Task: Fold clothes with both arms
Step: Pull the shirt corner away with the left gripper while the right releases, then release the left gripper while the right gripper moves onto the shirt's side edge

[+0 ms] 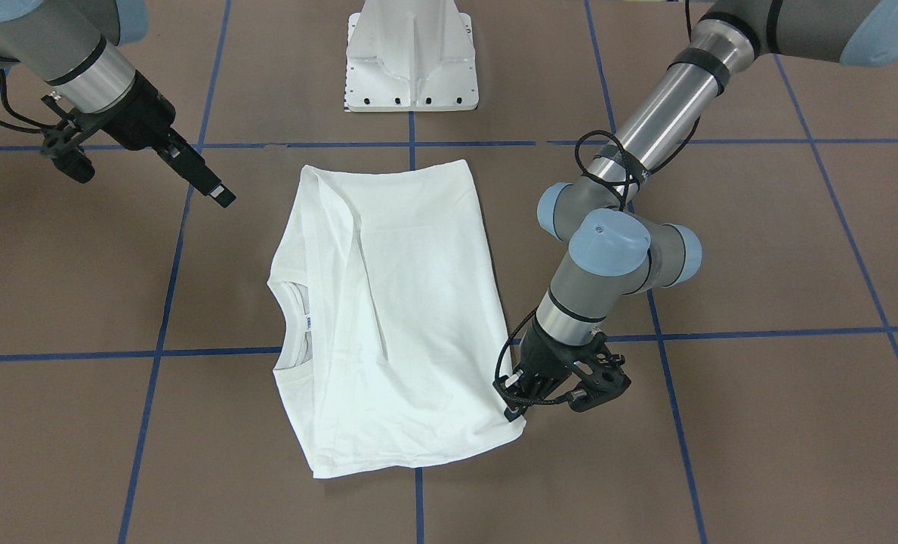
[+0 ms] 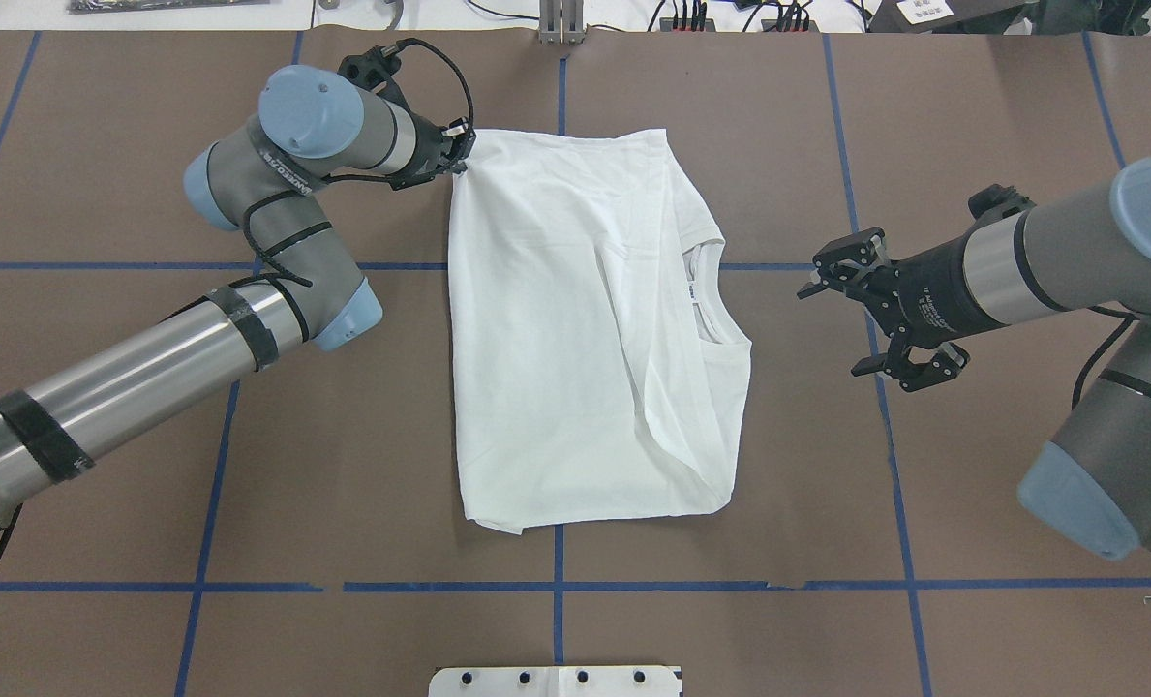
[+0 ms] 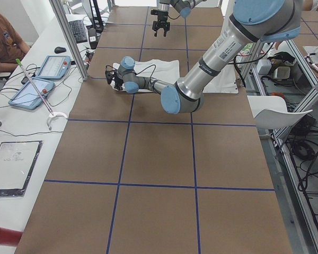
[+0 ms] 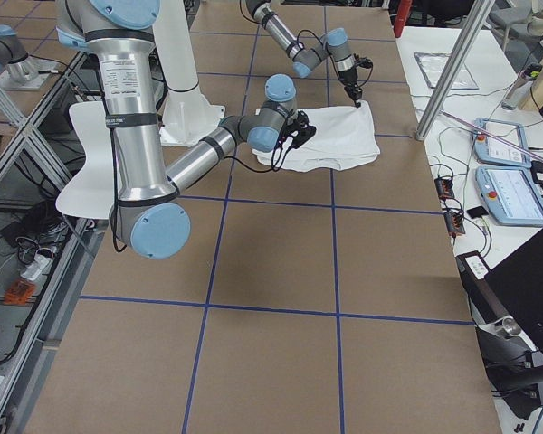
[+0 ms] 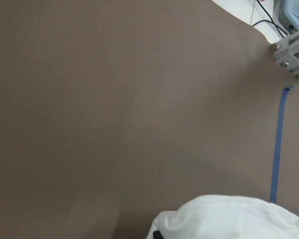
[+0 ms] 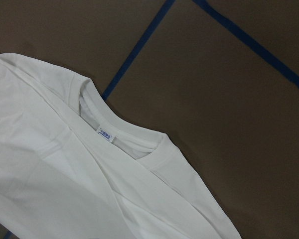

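The white shirt (image 2: 575, 339) lies flat in the middle of the brown table, folded into a rough rectangle. Its ribbed collar (image 6: 114, 124) and small neck label (image 6: 105, 133) face my right arm. Printed text shows on the label. My left gripper (image 2: 461, 153) sits low at the shirt's far corner (image 1: 515, 423), shut on the cloth edge. White fabric bunches at the bottom of the left wrist view (image 5: 229, 219). My right gripper (image 2: 841, 324) hovers open above bare table, a hand's width off the collar side, touching nothing. It appears in the front view too (image 1: 218, 193).
The white pedestal base (image 1: 411, 60) stands at the robot's edge of the table. Blue tape lines (image 2: 556, 581) grid the brown surface. A side table with tablets (image 3: 40, 79) and a seated person (image 3: 2, 39) lies past the far edge. Aluminium posts (image 3: 69, 37) stand there.
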You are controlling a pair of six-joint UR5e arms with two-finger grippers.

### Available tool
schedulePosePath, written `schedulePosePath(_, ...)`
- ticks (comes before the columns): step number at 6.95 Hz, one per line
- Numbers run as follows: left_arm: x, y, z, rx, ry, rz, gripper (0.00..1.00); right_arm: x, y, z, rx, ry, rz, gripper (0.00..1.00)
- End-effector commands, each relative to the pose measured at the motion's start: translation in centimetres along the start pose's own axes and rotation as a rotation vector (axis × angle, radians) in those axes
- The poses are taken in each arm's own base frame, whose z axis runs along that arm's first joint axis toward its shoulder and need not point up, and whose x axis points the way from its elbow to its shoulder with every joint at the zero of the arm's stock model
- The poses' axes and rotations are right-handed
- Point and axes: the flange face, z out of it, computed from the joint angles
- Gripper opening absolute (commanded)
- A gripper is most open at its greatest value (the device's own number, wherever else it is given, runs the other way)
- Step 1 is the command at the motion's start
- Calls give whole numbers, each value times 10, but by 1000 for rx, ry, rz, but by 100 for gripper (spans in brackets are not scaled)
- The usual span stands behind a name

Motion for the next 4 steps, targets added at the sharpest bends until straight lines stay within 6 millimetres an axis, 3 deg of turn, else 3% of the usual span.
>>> schedulePosePath(1, 14, -3, 3, -3, 5, 0, 32, -10, 19, 28, 26, -4, -87, 100)
schedulePosePath(2, 33, 6, -21, -67, 63, 14, 35, -17, 38, 54, 64, -4, -142, 100)
schedulePosePath(4, -24, 25, -88, -178, 135, 35, 36, -54, 72, 92, 104, 99, -260, 100)
